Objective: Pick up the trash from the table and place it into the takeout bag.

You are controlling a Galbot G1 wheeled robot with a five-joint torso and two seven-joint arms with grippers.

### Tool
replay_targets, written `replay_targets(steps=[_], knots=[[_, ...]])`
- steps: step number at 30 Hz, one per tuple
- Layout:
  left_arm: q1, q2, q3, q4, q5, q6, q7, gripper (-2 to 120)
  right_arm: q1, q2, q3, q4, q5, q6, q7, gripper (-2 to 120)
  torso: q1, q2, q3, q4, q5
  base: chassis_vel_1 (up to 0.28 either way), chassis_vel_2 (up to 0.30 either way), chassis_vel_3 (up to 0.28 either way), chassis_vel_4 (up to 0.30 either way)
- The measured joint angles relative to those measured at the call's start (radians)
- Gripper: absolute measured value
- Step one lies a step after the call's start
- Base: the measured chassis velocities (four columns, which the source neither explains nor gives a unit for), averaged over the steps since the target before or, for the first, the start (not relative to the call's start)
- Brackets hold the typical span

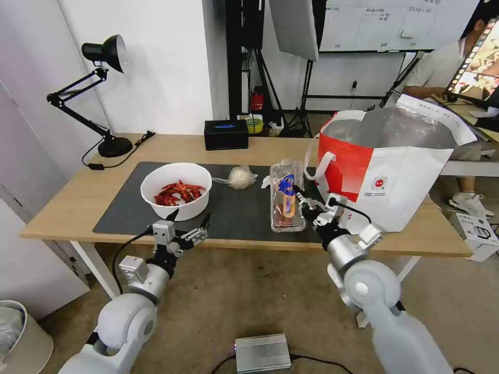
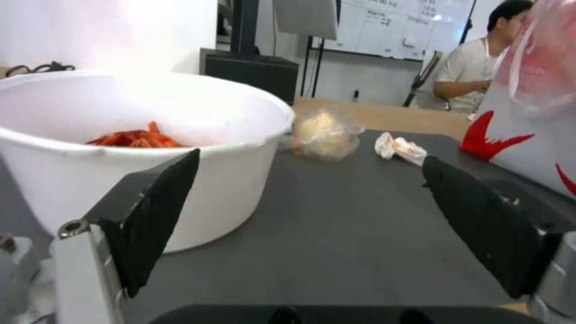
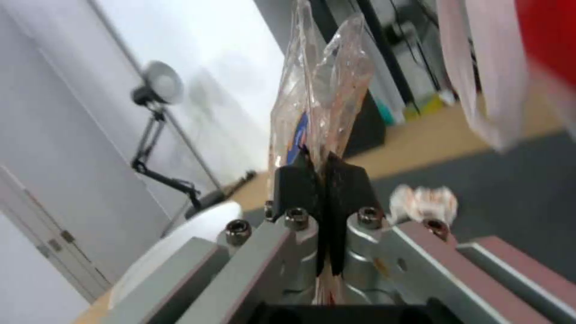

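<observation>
The right end effector (image 1: 305, 203) is clamping the near right edge of the clear plastic clamshell box (image 1: 286, 201); in the right wrist view its black pads (image 3: 298, 182) are pressed together with the thin clear plastic (image 3: 318, 90) pinched between them and standing up beyond the tips; the box's long axis is running straight away from the end effector, near edge to far edge, across the dark grey mat (image 1: 236, 208) on the worktop (image 1: 73, 200); whether the box is already lifting clear of the mat cannot be told.

The takeout bag (image 1: 395, 166) is standing just beside this end effector on its outer side, mouth open upward and foil lining showing, its rim well above the pinch point; so the coming move looks like a lift and a short sideways carry over that rim, and the right arm is plainly the nearer one for it; a thin-edge pinch on a long box may let it swing or slip.

The left end effector (image 1: 188, 225) is hovering at the near worktop edge with its fingers spread wide and nothing between them; the white round bowl (image 1: 175, 189) of red shells is sitting just ahead of it; the knotted clear bag (image 2: 324, 132) and the crumpled white tissue (image 2: 399, 147) are lying farther off on the mat.
</observation>
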Motion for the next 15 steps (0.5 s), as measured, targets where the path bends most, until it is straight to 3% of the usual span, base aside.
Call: replay_targets(steps=[15], knots=[[0.066, -0.035, -0.027, -0.029, 0.038, -0.015, 0.018, 100, -0.050, -0.097, 0.163, 0.118, 0.007, 0.187, -0.116, 0, 0.000, 0.000, 0.000, 0.0001, 0.0000, 0.000, 0.000, 0.000, 0.000]])
